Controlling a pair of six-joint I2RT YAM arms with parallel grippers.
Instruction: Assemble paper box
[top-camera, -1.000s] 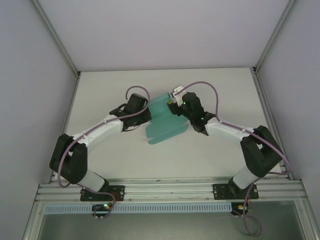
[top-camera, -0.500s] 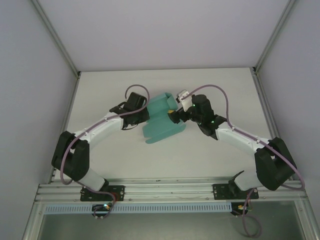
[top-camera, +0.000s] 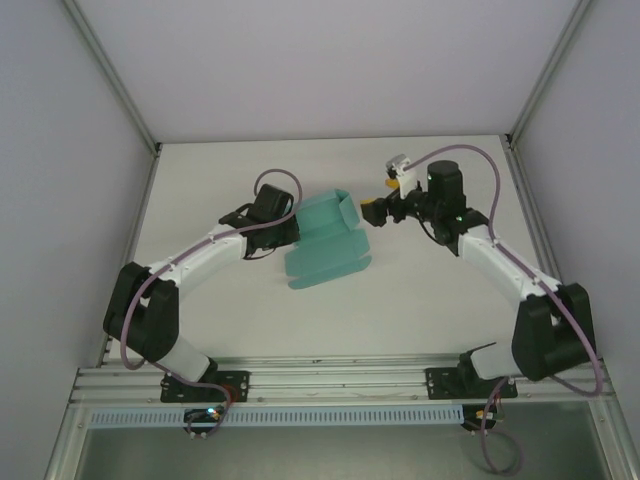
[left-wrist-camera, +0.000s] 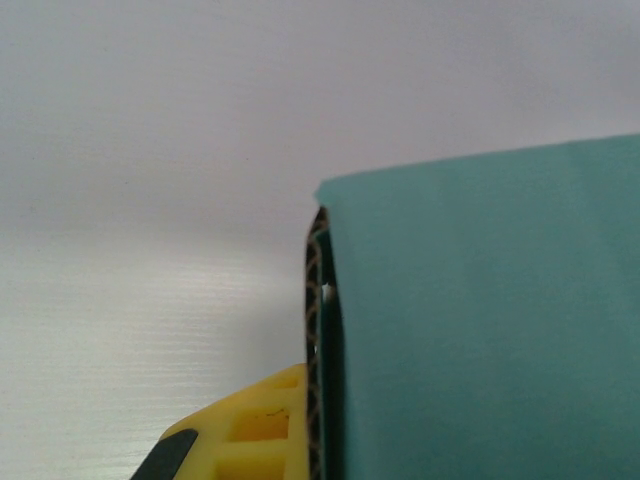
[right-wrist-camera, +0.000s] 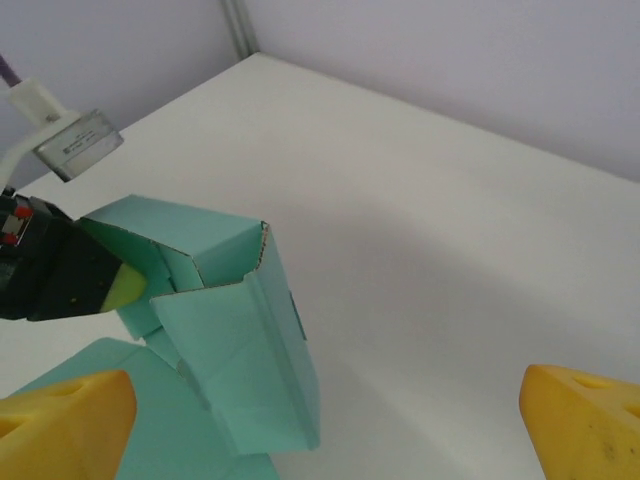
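Observation:
The teal-green paper box (top-camera: 325, 242) lies mid-table, partly folded: a hollow sleeve stands up at its far end (right-wrist-camera: 235, 330) over flat flaps spread toward the arms. My left gripper (top-camera: 287, 229) is shut on the box's left wall. In the left wrist view the card's edge (left-wrist-camera: 322, 340) is pressed against a yellow finger (left-wrist-camera: 255, 430), and the other finger is hidden behind the card. My right gripper (top-camera: 378, 211) hangs to the right of the box, apart from it. Its yellow fingertips (right-wrist-camera: 62, 418) are spread wide open with nothing between them.
The white table (top-camera: 420, 290) is walled by grey panels at the back and sides, with metal posts at the rear corners (top-camera: 157, 148). An aluminium rail (top-camera: 330, 380) carrying both arm bases runs along the near edge.
My right gripper has let go of the box and drawn back to the right and away. The left gripper still holds the box, whose far end now stands as a sleeve.

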